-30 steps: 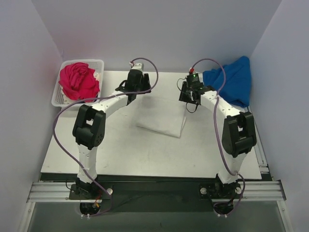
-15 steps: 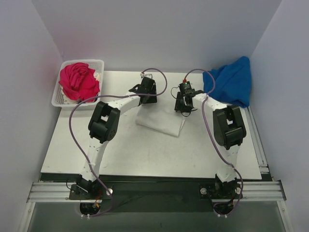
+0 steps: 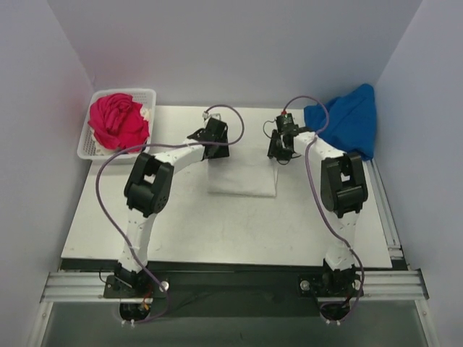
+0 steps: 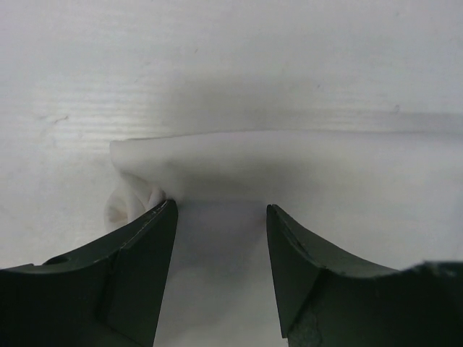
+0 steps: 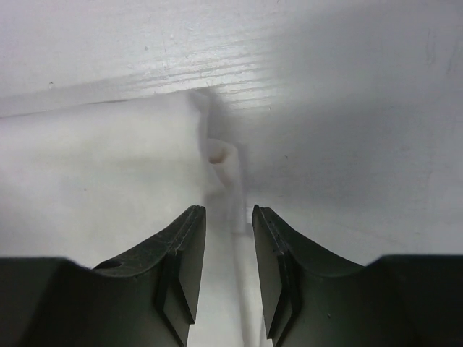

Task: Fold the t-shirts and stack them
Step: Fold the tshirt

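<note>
Brightly lit from overhead. Softly shadowed on the desk (image 4: 231, 94) beyond the white t-shirt (image 4: 347, 188). Slightly blurred up close.

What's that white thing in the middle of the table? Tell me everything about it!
It is a white t-shirt, soft cloth folded into a flat, neat rectangle lying on the white table. No print shows. Its far corners look a bit bunched. The left hand and right hand sit over those corners, fingers astride the cloth; whether they pinch it is unclear.

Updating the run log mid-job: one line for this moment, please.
white shirt folded, flat | left gripper open at its far-left corner | right gripper astride far-right edge, grip unclear
</note>
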Controlling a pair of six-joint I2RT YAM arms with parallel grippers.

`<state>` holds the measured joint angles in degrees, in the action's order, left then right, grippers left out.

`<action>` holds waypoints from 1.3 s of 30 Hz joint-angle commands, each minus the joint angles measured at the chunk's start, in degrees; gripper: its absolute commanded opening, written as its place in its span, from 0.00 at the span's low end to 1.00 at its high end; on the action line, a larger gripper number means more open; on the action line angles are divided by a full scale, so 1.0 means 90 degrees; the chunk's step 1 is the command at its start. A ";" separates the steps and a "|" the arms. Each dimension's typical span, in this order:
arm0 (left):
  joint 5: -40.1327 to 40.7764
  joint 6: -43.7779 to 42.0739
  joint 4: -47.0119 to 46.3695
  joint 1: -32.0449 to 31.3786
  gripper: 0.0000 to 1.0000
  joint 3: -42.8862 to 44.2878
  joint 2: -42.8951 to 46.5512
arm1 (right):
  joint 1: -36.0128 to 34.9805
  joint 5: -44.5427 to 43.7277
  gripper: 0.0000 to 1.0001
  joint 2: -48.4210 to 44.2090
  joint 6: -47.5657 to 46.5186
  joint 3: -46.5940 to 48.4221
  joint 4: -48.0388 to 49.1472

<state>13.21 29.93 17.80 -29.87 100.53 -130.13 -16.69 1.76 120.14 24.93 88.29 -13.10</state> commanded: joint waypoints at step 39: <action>-0.0414 0.0590 -0.0455 -0.0382 0.63 -0.4491 0.3414 | -0.1339 -0.0313 0.33 -0.1103 0.0384 -0.2212 0.0108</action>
<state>5.91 35.46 12.91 -32.97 60.07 -99.59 -28.64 -1.08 108.92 26.98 69.56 -11.03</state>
